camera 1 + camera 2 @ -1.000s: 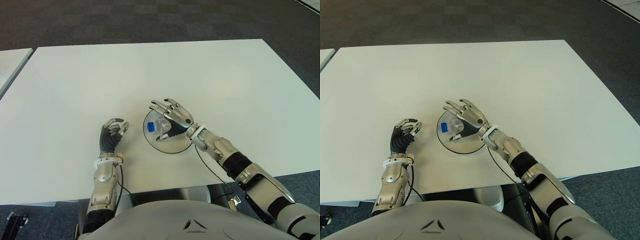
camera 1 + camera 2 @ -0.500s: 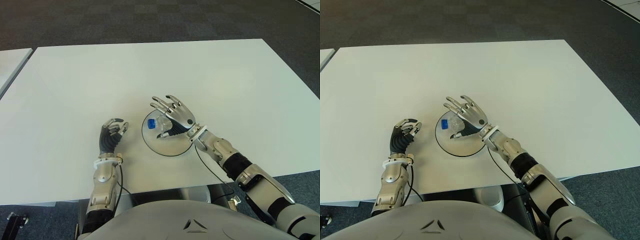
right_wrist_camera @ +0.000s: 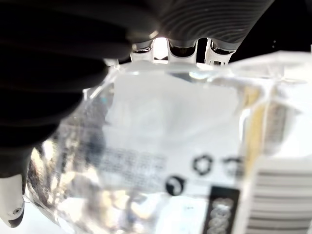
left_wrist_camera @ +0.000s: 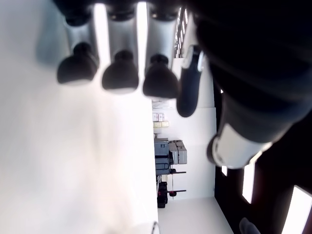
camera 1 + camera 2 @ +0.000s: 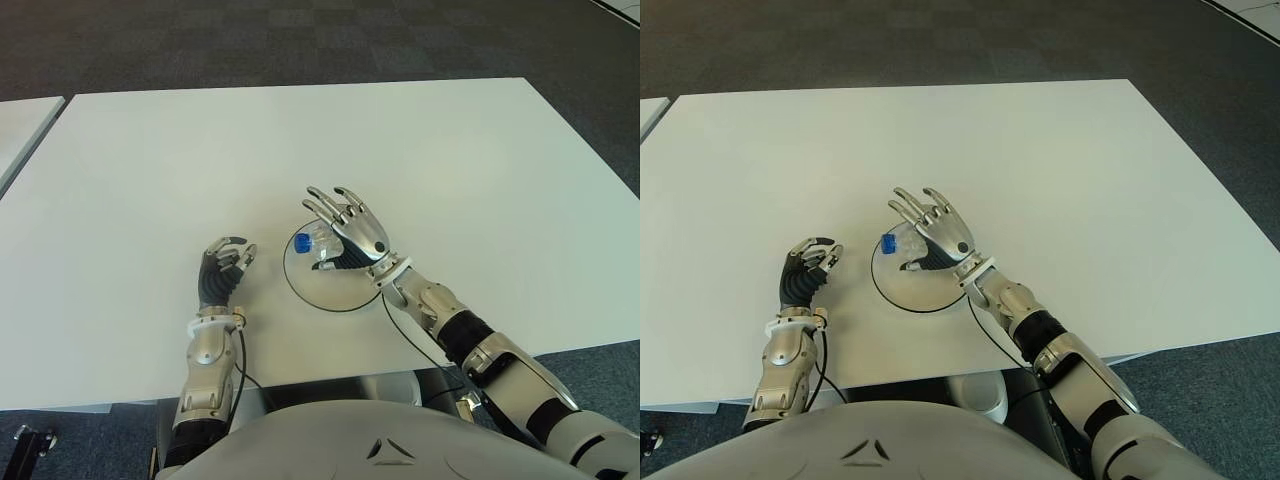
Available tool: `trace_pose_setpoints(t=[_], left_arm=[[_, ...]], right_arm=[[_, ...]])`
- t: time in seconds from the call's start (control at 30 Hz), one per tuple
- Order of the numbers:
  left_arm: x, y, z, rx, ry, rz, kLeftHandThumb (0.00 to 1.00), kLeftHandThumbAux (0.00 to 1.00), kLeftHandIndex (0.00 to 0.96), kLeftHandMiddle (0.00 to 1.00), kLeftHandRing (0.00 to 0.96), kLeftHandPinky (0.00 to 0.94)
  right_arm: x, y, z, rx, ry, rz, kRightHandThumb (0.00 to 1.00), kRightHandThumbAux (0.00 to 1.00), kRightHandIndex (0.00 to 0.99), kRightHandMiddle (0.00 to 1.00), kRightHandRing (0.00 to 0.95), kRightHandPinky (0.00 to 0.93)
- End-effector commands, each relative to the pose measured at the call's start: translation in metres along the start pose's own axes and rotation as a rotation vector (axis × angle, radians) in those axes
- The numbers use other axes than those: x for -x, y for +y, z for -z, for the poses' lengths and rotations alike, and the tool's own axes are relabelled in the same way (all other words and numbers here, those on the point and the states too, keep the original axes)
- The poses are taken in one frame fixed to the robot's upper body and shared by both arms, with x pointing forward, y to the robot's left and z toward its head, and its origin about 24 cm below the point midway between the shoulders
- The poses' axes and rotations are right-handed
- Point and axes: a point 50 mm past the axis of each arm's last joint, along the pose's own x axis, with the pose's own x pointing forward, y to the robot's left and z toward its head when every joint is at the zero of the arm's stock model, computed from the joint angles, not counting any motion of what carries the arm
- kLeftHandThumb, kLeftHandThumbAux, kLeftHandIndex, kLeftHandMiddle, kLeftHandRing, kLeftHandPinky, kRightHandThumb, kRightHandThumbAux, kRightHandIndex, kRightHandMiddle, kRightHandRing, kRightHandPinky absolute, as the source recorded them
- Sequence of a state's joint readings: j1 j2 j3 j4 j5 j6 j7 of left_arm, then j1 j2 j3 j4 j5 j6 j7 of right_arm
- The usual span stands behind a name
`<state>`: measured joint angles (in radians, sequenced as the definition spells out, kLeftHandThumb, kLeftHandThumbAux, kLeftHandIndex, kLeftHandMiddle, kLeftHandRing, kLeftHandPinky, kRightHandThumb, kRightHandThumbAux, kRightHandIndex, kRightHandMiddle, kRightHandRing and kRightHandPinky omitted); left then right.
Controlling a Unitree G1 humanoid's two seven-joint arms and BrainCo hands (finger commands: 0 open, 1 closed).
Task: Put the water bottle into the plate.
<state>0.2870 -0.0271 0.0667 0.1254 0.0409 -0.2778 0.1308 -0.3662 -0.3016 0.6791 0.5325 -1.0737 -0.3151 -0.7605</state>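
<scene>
A clear water bottle (image 5: 313,247) with a blue cap (image 5: 302,241) lies on its side in the round dark-rimmed plate (image 5: 335,300), cap towards the plate's left rim. My right hand (image 5: 343,226) hovers right over it, fingers (image 5: 325,200) stretched out and spread, thumb beside the bottle's body. Up close in the right wrist view the crinkled bottle (image 3: 185,146) and its label sit just under the palm. My left hand (image 5: 227,263) shows on the white table (image 5: 300,140) left of the plate, fingers (image 4: 117,73) curled, holding nothing.
The table's front edge runs close to my body. A second white table (image 5: 20,125) stands at the far left across a narrow gap. Dark carpet lies beyond the far edge.
The right hand has risen slightly. The bottle's blue cap is still by the plate's left rim. The left hand has not moved.
</scene>
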Motion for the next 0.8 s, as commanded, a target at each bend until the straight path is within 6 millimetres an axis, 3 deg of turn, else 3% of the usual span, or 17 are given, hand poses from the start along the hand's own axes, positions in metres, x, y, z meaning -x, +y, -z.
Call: trace_pose_setpoints(t=[0.03,0.43,0.8], left_arm=[[0.0018,-0.0005,0.0026,0.011,0.025,-0.011,0.704,0.720,0.436,0.833,0.838,0.828],[0.0016,0.0006,0.0027,-0.022,0.017,0.011,0.702,0.720,0.436,0.844,0.841,0.815],[0.0022,0.0013,0.0038,-0.027,0.025,0.016,0.701,0.720,0.436,0.851,0.848,0.808]], right_arm=[[0.0020,-0.0004,0.0006,0.016,-0.010,-0.014,0.265,0.623,0.039,0.022,0.009,0.000],[0.0038,-0.0010,0.0008,0.097,-0.053,-0.097,0.095,0.554,0.000,0.000,0.000,0.000],[0.0047,-0.0027,0.0005,0.097,-0.069,-0.109,0.017,0.504,0.000,0.000,0.000,0.000]])
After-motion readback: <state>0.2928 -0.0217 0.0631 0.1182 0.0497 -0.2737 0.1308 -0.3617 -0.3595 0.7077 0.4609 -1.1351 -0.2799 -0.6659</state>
